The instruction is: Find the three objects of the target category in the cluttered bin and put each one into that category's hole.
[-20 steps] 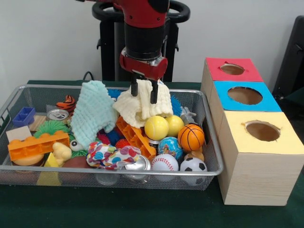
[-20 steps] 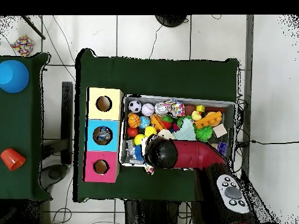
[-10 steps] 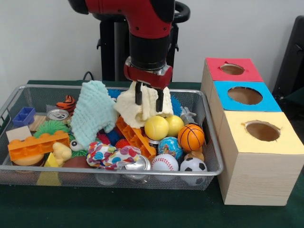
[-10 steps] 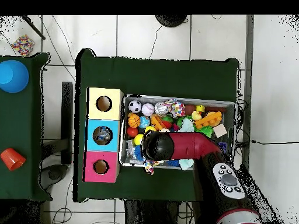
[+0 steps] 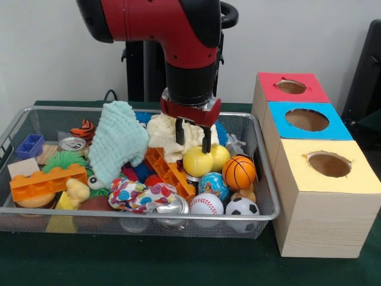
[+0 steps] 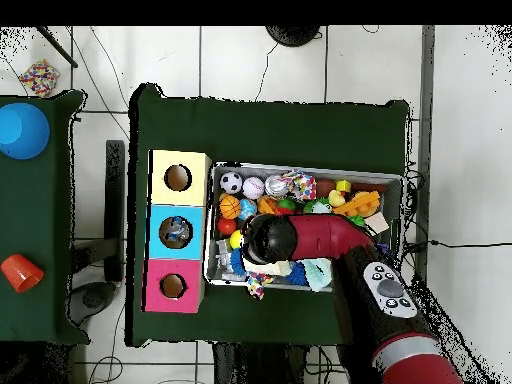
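Observation:
The wire-mesh bin (image 5: 267,179) holds several toys; it also shows in the overhead view (image 6: 300,169). My gripper (image 5: 193,139) hangs open inside the bin. Its fingers (image 5: 206,142) stand in front of a cream cloth (image 5: 159,132) and just above a yellow ball (image 5: 197,162). Nothing is held. Around it lie a second yellow ball (image 5: 219,155), a basketball (image 5: 239,172), a globe ball (image 5: 213,183), a baseball (image 5: 206,204) and a soccer ball (image 5: 242,208). In the overhead view the arm (image 6: 310,240) hides the gripper.
Three boxes with round holes stand beside the bin: red (image 5: 292,87), blue (image 5: 306,120), yellow (image 5: 329,165). A mint cloth (image 5: 119,142), orange bricks (image 5: 47,182), a patterned cloth (image 5: 140,194) and cans (image 5: 72,143) fill the bin's other side.
The gripper has moved down and towards the boxes, from over the cream cloth to just above the yellow ball. The cream cloth now sits lower and mostly behind the fingers.

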Robot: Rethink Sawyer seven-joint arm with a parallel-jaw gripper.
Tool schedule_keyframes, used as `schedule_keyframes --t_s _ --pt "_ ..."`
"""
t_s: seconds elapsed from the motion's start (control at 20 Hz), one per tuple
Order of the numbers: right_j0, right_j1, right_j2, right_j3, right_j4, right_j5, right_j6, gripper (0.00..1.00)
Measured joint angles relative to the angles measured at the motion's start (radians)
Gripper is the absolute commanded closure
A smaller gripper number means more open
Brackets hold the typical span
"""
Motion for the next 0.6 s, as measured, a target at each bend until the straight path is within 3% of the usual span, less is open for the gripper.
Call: schedule_keyframes --t_s 0.6 --pt "-0.071 0.037 0.088 -0.035 0.000 0.107 0.000 0.00"
